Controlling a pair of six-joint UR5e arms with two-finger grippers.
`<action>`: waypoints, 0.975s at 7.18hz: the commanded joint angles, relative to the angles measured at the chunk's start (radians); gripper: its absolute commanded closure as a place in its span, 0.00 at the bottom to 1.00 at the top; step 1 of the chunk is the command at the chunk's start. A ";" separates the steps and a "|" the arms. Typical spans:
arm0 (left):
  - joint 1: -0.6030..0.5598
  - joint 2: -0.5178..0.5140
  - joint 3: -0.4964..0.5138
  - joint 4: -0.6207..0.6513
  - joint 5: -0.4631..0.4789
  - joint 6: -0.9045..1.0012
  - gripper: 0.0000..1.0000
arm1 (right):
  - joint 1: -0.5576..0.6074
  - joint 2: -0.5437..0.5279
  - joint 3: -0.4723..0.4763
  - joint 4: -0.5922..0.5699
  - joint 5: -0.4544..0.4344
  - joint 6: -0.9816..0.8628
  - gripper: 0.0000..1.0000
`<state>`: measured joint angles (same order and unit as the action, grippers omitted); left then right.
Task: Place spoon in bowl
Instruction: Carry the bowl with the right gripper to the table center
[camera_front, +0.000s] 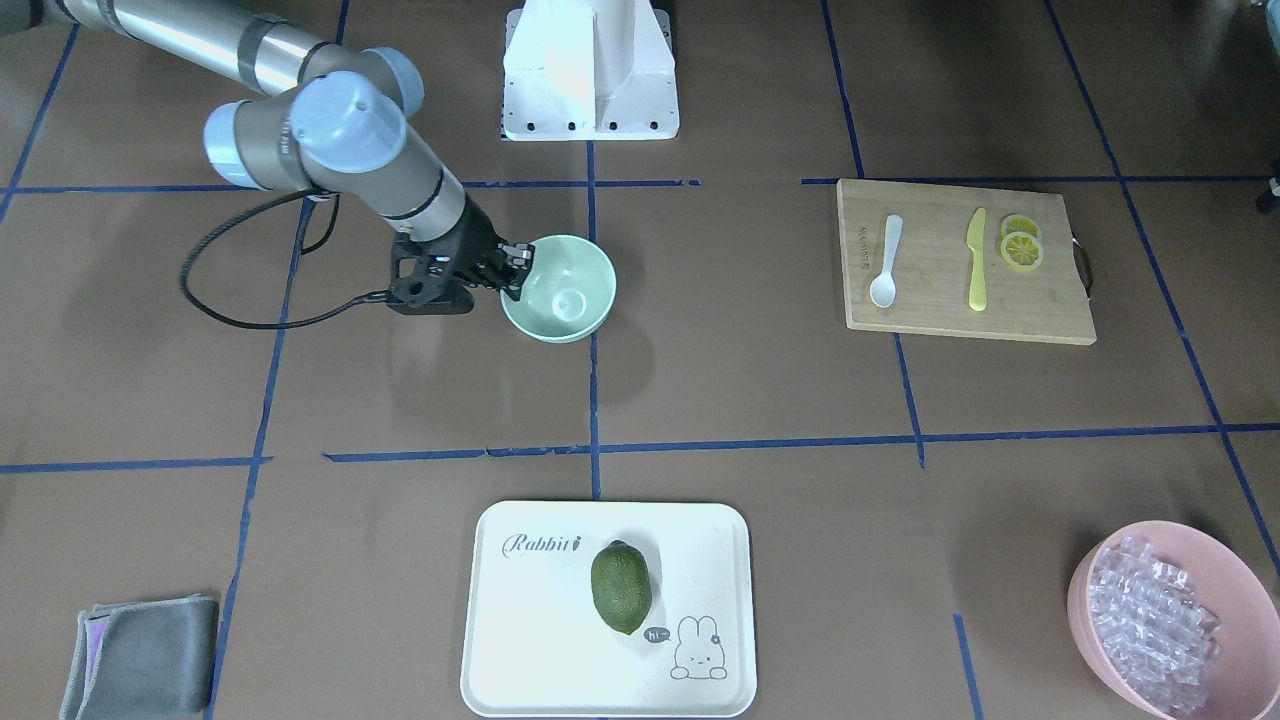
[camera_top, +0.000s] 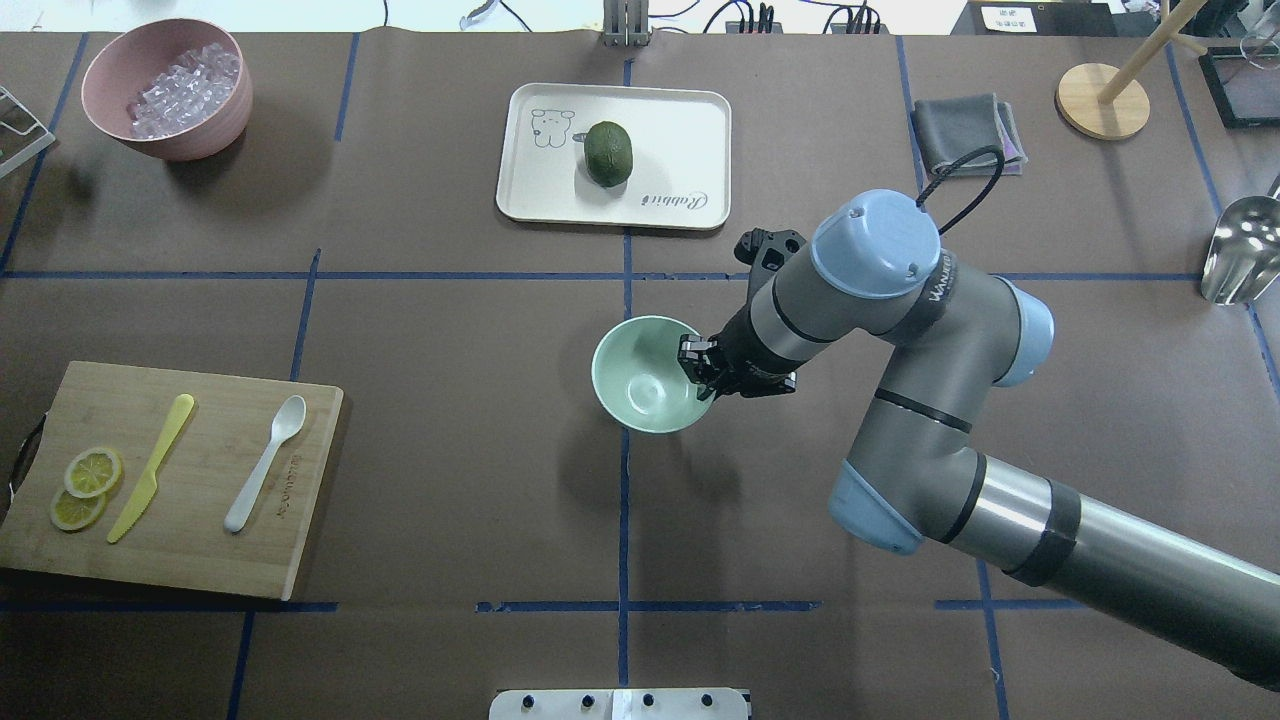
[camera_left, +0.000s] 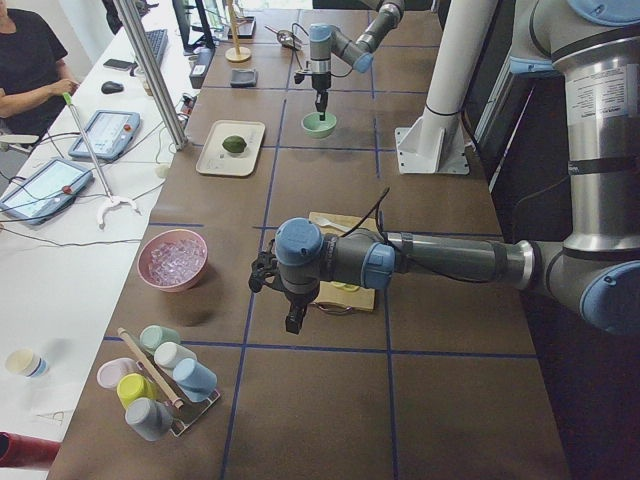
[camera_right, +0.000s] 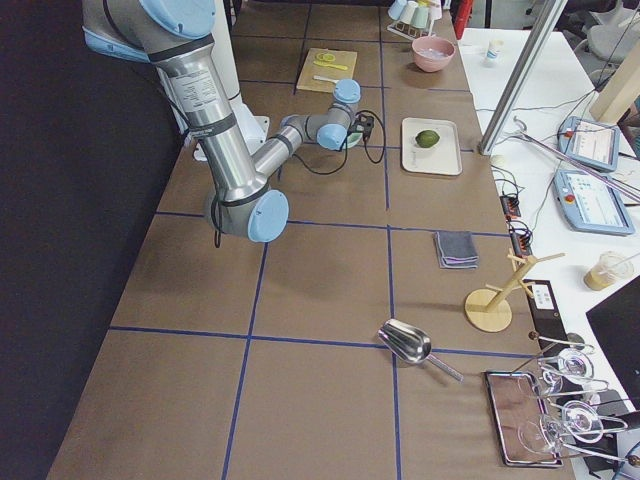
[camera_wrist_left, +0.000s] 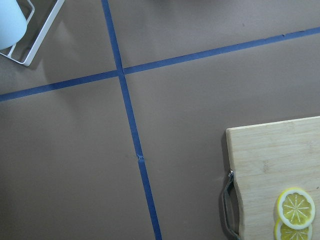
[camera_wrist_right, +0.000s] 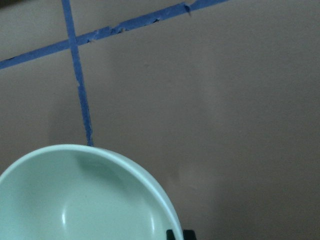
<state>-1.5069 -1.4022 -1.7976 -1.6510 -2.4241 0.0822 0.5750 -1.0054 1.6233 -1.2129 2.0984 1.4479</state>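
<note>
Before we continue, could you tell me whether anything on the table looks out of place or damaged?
Nothing is spilled or toppled. The only blemish is the blue tape line near the bowl, which is frayed and broken. The spoon lies flat on the cutting board.

Left gripper (camera_left: 291, 325) too small to judge its opening

It was a robotics lab: a brown-covered table (camera_top: 450, 300) gridded with blue tape (camera_top: 622, 520), teach pendants (camera_left: 105, 133) on a white side bench (camera_left: 50, 260), an operator (camera_left: 25, 55) beside it
</note>
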 joint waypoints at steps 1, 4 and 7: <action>0.002 0.000 -0.002 -0.001 0.000 -0.001 0.00 | -0.024 0.060 -0.066 -0.030 -0.014 0.009 1.00; 0.002 0.000 -0.005 -0.001 -0.001 -0.001 0.00 | -0.041 0.064 -0.079 -0.031 -0.049 0.045 0.94; 0.074 -0.004 -0.014 -0.006 -0.013 -0.005 0.00 | -0.040 0.059 -0.068 -0.033 -0.067 0.045 0.01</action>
<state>-1.4803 -1.4031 -1.8072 -1.6545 -2.4282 0.0785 0.5337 -0.9429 1.5466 -1.2443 2.0402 1.4920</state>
